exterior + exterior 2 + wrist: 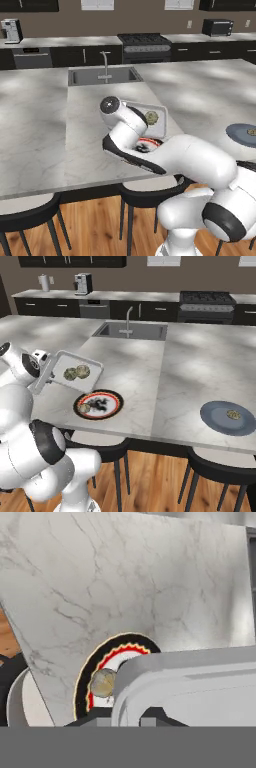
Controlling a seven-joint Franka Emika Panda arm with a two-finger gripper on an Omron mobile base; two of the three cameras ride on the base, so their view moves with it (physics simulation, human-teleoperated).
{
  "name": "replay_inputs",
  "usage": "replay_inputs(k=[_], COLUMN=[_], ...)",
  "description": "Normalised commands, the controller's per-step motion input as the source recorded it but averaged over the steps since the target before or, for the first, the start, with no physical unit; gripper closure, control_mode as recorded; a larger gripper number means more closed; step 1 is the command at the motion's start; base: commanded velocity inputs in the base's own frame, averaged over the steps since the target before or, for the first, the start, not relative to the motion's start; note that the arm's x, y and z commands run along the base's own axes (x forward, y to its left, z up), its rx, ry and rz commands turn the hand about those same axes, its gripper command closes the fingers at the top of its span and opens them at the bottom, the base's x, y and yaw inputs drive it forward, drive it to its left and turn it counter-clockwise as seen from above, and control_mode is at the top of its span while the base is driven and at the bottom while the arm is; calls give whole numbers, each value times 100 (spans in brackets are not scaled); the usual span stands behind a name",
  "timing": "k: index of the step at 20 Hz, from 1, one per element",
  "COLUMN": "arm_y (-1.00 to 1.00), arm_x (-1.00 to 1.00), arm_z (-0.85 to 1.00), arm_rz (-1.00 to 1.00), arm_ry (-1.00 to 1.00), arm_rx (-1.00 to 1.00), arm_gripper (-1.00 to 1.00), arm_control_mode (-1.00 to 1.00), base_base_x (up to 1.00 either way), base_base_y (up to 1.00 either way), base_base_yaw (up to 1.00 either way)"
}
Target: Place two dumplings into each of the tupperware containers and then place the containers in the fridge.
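Tupperware container (75, 374), light, stiff, and likely slippery, was pinched at its rim by the fingers (132, 718), dumplings (76, 373) loose inside.

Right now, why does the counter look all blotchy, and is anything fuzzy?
Left base view: soft light and dark patches dapple the marble counter. Right base view: same blotches, and everything looks a bit soft. Hand view: the tupperware container rim sits close and smooth, the dumpling on the black-and-red plate slightly blurry.
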Motion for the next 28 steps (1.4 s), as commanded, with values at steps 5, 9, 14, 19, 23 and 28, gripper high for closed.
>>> replay_inputs(k=[5,9,14,19,23,28], arm_y=[-99,-83,-70,-63,-27,0], arm_x=[-79,-88,-85,-63,-30,0], arm_z=[44,10,0,-10,-30,-17], arm_rz=[0,0,0,3,15,27], arm_ry=[43,56,48,24,2,-3], arm_rx=[-14,-45,-59,-6,27,40], arm_gripper=[100,100,100,100,100,100], arm_control_mode=[-100,-100,-100,-100,-100,-100], base_base_x=[0,0,0,0,0,0], base_base_y=[0,0,0,0,0,0], base_base_yaw=[0,0,0,0,0,0])
